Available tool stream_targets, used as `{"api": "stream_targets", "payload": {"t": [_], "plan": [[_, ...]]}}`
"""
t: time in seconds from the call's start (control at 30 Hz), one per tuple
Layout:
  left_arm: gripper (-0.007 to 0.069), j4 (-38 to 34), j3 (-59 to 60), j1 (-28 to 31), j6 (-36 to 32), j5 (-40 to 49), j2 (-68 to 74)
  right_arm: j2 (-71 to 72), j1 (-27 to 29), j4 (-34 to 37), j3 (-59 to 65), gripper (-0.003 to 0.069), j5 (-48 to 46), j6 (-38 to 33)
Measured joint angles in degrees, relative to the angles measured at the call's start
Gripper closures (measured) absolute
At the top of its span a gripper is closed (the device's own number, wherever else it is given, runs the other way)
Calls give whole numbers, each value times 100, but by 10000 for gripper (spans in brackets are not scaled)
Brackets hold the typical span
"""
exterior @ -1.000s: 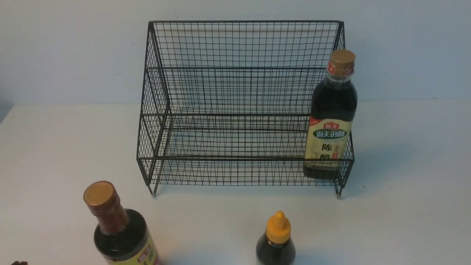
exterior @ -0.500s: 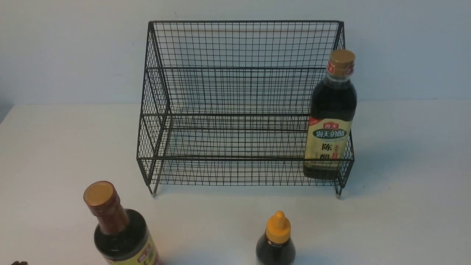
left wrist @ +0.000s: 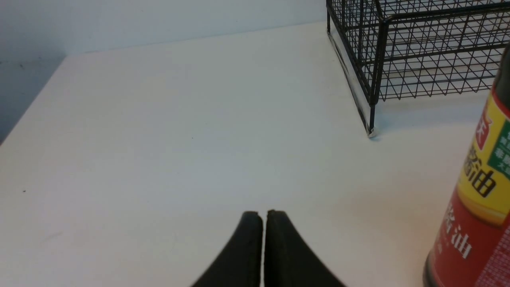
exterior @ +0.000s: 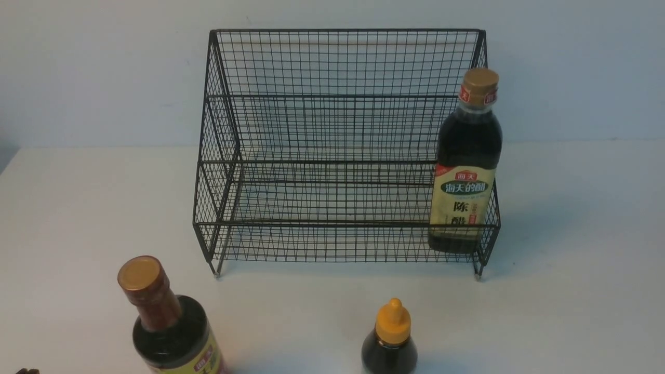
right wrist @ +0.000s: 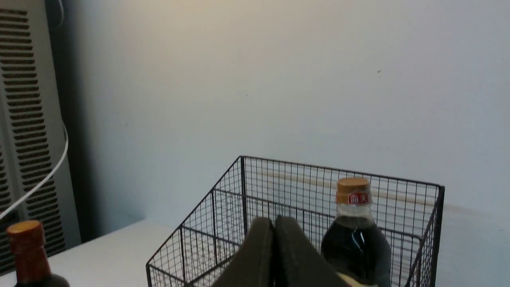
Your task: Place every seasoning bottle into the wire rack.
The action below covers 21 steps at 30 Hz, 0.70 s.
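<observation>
Left end effector (left wrist: pixel 263 215), tips together, beside the yellow-label bottle (exterior: pixel 171 332) on the desk (exterior: pixel 78 208): it should open wide and grip the body low. Orange-nozzled bottle (exterior: pixel 390 337) stands before the wire rack (exterior: pixel 337 130); tall bottle (exterior: pixel 467 166) inside at right; right end effector (right wrist: pixel 274 223) pressed together.

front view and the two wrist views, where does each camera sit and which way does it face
Front view: between the arms, looking forward and down at the wire rack, tall gold-capped bottle, yellow-label bottle and orange-nozzled bottle; no arm clearly shows.
Left wrist view: low over the table, facing the rack's corner; shut left pincer shows.
Right wrist view: raised, facing the wall above the rack; shut right pincer shows.
All three show the rack.
</observation>
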State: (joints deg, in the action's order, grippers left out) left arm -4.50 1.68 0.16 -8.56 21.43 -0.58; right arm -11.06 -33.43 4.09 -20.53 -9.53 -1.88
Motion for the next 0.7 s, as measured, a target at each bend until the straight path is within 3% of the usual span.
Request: {"api": "stream_targets", "payload": {"t": [0.23,0.33,0.7], "plan": [[629,0,0,0,0,0,0,167,258,-110,89,673,-1043,-74],[629,0,0,0,0,0,0,403,1087,-229,529,673,-1114,-72],[629,0,0,0,0,0,0,1163,2834,-331,1774,673,-1243,-68]]}}
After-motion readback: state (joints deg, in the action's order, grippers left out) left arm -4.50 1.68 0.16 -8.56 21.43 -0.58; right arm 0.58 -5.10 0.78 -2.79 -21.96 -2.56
